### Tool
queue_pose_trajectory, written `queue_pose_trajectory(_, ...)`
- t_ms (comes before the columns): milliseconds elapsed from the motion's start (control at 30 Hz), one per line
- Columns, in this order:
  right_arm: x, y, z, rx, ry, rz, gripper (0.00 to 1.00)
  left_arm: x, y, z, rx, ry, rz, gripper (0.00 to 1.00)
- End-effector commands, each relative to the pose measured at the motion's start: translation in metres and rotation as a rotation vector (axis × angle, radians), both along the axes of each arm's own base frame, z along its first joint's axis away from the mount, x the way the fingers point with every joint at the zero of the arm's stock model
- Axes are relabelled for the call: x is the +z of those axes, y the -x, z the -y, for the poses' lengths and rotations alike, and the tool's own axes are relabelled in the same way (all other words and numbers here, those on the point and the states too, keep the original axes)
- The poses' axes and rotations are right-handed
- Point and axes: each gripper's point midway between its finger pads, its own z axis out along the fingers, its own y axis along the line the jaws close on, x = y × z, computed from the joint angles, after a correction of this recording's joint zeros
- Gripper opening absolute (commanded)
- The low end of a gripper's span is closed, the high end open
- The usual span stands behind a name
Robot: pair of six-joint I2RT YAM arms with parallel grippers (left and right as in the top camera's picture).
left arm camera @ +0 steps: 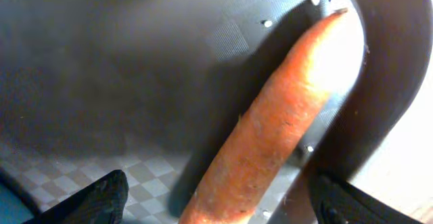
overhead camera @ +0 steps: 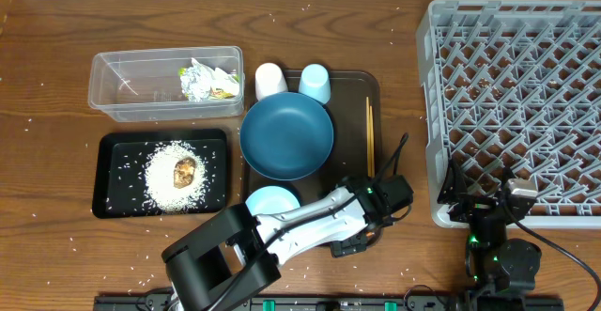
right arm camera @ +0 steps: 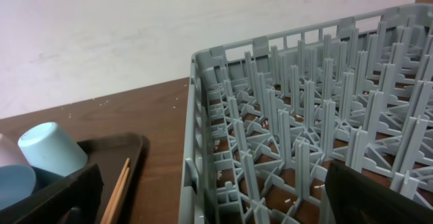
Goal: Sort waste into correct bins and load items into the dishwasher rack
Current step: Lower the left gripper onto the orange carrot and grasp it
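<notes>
Wooden surface [overhead camera: 56,255] carries the brown tray [overhead camera: 362,90], and the left pincer [left arm camera: 220,200] hangs low over its corner with both fingers [left arm camera: 95,200] wide apart and gripping nothing, the orange carrot [left arm camera: 277,116] lying loose between them and running on ahead, likely straddled so that closing would catch its thicker end. The right pincer [right arm camera: 213,183], equally wide and empty, hovers over the near left corner of the grey rack [right arm camera: 284,149], probably parked clear of the work

A dark brown wood-grain table [overhead camera: 56,255] meets a plain white wall [right arm camera: 135,34] behind it, under even, soft light.
</notes>
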Motion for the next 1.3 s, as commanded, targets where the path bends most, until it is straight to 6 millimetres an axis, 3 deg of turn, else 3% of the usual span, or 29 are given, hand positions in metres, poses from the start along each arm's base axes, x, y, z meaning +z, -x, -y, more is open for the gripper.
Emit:
queue_pose_trajectory(0, -0.001, 0.000, 0.005, -0.020, 0.006, -0.004, 0.99, -0.006, -0.002, -0.003, 0.003, -0.010, -0.003, 0.82)
queue_pose_trajectory(100, -0.001, 0.000, 0.005, -0.020, 0.006, -0.004, 0.99, -0.007, -0.005, -0.001, 0.006, 0.003, 0.004, 0.81)
queue_pose_trajectory(333, -0.001, 0.000, 0.005, -0.020, 0.006, -0.004, 0.99, -0.007, -0.004, 0.001, 0.010, 0.013, -0.004, 0.64)
queue_pose_trajectory(533, -0.001, 0.000, 0.005, -0.020, 0.006, -0.004, 0.99, -0.008, 0.007, 0.006, 0.014, 0.046, -0.068, 0.63)
queue_pose_trajectory(700, -0.001, 0.000, 0.005, -0.020, 0.006, -0.004, 0.99, -0.011, 0.010, 0.003, 0.014, 0.037, -0.076, 0.43)
queue_pose_trajectory(1033, -0.001, 0.000, 0.005, -0.020, 0.006, -0.004, 0.99, -0.023, 0.015, -0.022, 0.014, -0.042, -0.070, 0.44)
queue_pose_trajectory(1267, -0.001, 0.000, 0.005, -0.020, 0.006, -0.004, 0.99, -0.025, 0.016, -0.024, 0.015, -0.043, -0.071, 0.42)
